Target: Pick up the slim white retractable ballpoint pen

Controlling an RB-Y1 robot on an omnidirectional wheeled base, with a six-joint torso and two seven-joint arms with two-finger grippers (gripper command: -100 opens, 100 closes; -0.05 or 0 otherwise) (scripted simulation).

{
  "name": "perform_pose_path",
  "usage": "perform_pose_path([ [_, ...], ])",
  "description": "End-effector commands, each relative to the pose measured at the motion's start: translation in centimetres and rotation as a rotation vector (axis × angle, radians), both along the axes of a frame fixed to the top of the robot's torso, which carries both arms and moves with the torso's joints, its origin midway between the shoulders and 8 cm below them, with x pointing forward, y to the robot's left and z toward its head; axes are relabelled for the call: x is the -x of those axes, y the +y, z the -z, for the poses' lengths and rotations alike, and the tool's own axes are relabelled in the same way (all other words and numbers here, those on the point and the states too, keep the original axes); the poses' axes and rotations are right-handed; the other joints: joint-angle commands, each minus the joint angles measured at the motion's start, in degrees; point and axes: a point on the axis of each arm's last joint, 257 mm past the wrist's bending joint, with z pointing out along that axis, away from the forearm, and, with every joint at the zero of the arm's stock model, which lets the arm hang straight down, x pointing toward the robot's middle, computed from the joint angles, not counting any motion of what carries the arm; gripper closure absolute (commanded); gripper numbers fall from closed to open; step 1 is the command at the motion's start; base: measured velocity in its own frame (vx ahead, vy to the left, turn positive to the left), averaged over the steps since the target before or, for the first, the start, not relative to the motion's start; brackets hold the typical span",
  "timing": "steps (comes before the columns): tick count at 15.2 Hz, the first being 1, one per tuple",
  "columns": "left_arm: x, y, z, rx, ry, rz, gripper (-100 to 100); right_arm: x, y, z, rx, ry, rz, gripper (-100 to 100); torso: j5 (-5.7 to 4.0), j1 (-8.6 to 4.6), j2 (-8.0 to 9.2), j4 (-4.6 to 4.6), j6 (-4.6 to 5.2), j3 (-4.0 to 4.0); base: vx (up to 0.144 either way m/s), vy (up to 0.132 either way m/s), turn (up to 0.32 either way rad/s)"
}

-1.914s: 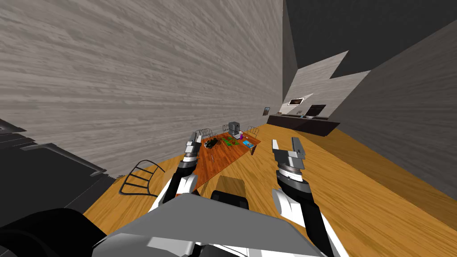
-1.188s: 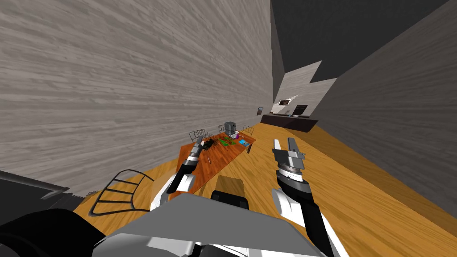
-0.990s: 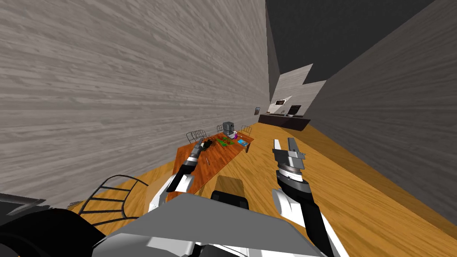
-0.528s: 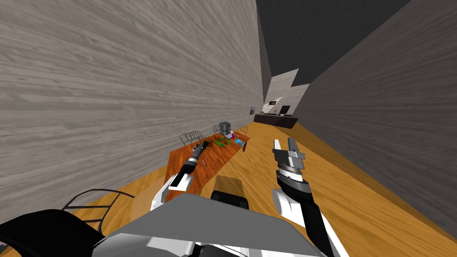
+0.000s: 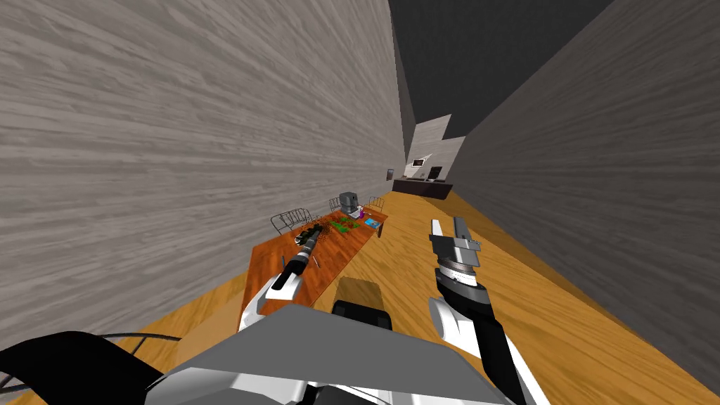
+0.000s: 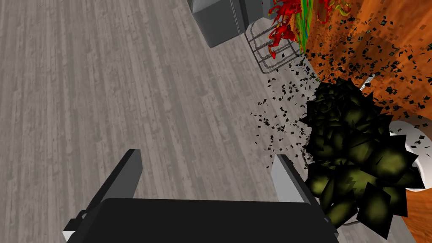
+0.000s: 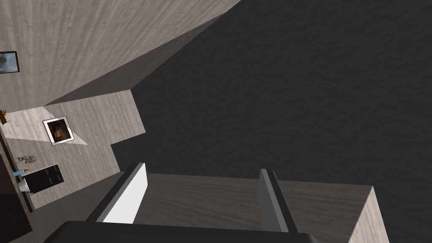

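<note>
1. Left pincer (image 6: 206,155), open, hovered over the long red-brown wooden bench (image 5: 344,249) beside a dark-leaved potted plant (image 6: 358,156); right pincer (image 5: 447,226) open.
2. Thin pale pen (image 5: 314,261) lay mid-bench, towards its near end; lowering here might snag leaves.

Black-jointed white forearms (image 5: 450,320) carry left pincer (image 6: 206,157) and right pincer (image 5: 446,223), grey blades on dark boxes.

1. Worktop (image 5: 344,247): reddish-brown wood, streaky grain, smooth.
2. Floor (image 5: 576,309): golden wood planks, faint grain.
3. Wall (image 5: 176,155): grey wood-grain boards, matt.
4. Chair (image 5: 287,220) by the worktop's wall-side edge: thin dark wire.
</note>
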Motion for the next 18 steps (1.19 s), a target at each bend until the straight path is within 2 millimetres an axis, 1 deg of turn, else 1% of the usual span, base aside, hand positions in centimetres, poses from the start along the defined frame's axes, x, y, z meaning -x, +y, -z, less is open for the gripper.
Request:
perform_pose_path([
  [1, 0.3, 1.7, 2.7, -0.009, 0.079, -0.034, -100, 0.0, 0.0, 0.0, 0.000, 0.000, 0.000, 0, 0.00, 0.00, 0.00, 0.00, 0.00, 0.00, 0.014, 0.014, -0.179],
  [2, 0.5, 2.0, 3.6, -0.007, 0.096, -0.039, -100, 0.0, 0.0, 0.0, 0.000, 0.000, 0.000, 0, 0.00, 0.01, 0.00, 0.00, 0.00, 0.00, 0.014, 0.017, -0.173],
  [3, 0.6, 2.0, 3.9, -0.006, 0.103, -0.041, -100, 0.0, 0.0, 0.0, 0.000, 0.000, 0.000, 0, 0.00, 0.01, 0.00, 0.00, 0.00, 0.00, 0.009, 0.014, -0.081],
  [4, 0.7, 3.1, 5.1, -0.014, 0.146, -0.061, -100, 0.0, 0.0, 0.0, 0.000, 0.000, 0.000, 0, 0.00, 0.00, 0.01, 0.00, -0.02, 0.01, 0.009, 0.011, -0.155],
  [6, 1.1, 3.4, 6.4, -0.009, 0.172, -0.069, -100, 0.0, 0.0, 0.0, 0.000, 0.000, 0.000, 0, 0.00, 0.00, 0.01, 0.00, 0.00, 0.01, 0.009, 0.011, -0.121],
  [7, 1.3, 4.5, 7.7, -0.015, 0.219, -0.090, -100, 0.0, 0.0, 0.0, 0.000, 0.000, 0.000, 0, 0.00, -0.01, 0.02, 0.00, -0.02, 0.01, 0.011, 0.009, -0.176],
  [8, 1.8, 4.8, 8.9, -0.011, 0.243, -0.097, -100, 0.0, 0.0, 0.0, 0.000, 0.000, 0.000, 0, 0.00, -0.02, 0.00, 0.00, 0.02, 0.00, 0.013, 0.014, -0.181],
  [9, 1.8, 4.8, 8.9, -0.011, 0.243, -0.097, -100, 0.0, 0.0, 0.0, 0.000, 0.000, 0.000, 0, 0.00, -0.01, 0.02, 0.00, -0.02, 0.01, 0.008, 0.014, -0.050],
  [10, 2.4, 5.9, 10.8, -0.014, 0.300, -0.120, -100, 0.0, 0.0, 0.0, 0.000, 0.000, 0.000, 0, 0.00, -0.01, 0.02, 0.00, -0.03, 0.01, 0.010, 0.011, -0.156],
  [11, 2.7, 6.1, 11.4, -0.011, 0.313, -0.124, -100, 0.0, 0.0, 0.0, 0.000, 0.000, 0.000, 0, 0.00, -0.01, 0.01, 0.00, 0.01, 0.01, 0.011, 0.014, -0.180],
  [12, 2.7, 6.1, 11.4, -0.011, 0.313, -0.124, -100, 0.0, 0.0, 0.0, 0.000, 0.000, 0.000, 0, 0.00, -0.01, 0.01, 0.00, 0.00, 0.01, 0.007, 0.014, -0.063],
  [13, 3.2, 7.1, 12.9, -0.013, 0.365, -0.145, -100, 0.0, 0.0, 0.0, 0.000, 0.000, 0.000, 0, 0.00, 0.00, 0.02, 0.00, -0.03, 0.01, 0.012, 0.014, -0.138],
  [14, 3.7, 7.3, 13.8, -0.009, 0.384, -0.151, -100, 0.0, 0.0, 0.0, 0.000, 0.000, 0.000, 0, 0.00, 0.00, 0.01, 0.00, 0.00, 0.01, 0.012, 0.018, -0.166],
  [15, 4.3, 8.2, 15.1, -0.011, 0.428, -0.170, -100, 0.0, 0.0, 0.0, 0.000, 0.000, 0.000, 0, 0.00, 0.01, 0.01, 0.00, 0.00, 0.00, 0.013, 0.021, -0.213],
  [16, 4.9, 8.4, 16.1, -0.006, 0.452, -0.176, -100, 0.0, 0.0, 0.0, 0.000, 0.000, 0.000, 0, 0.01, 0.02, 0.00, 0.00, 0.01, 0.00, 0.014, 0.022, -0.198],
  [17, 4.9, 8.4, 16.1, -0.005, 0.454, -0.177, -100, 0.0, 0.0, 0.0, 0.000, 0.000, 0.000, 0, 0.01, 0.03, 0.00, 0.00, 0.00, 0.00, 0.011, 0.018, -0.087],
  [18, 5.9, 9.3, 17.9, -0.002, 0.513, -0.199, -100, 0.0, 0.0, 0.0, 0.000, 0.000, 0.000, 0, 0.00, 0.02, 0.00, 0.00, -0.03, 0.00, 0.016, 0.014, -0.183],
])
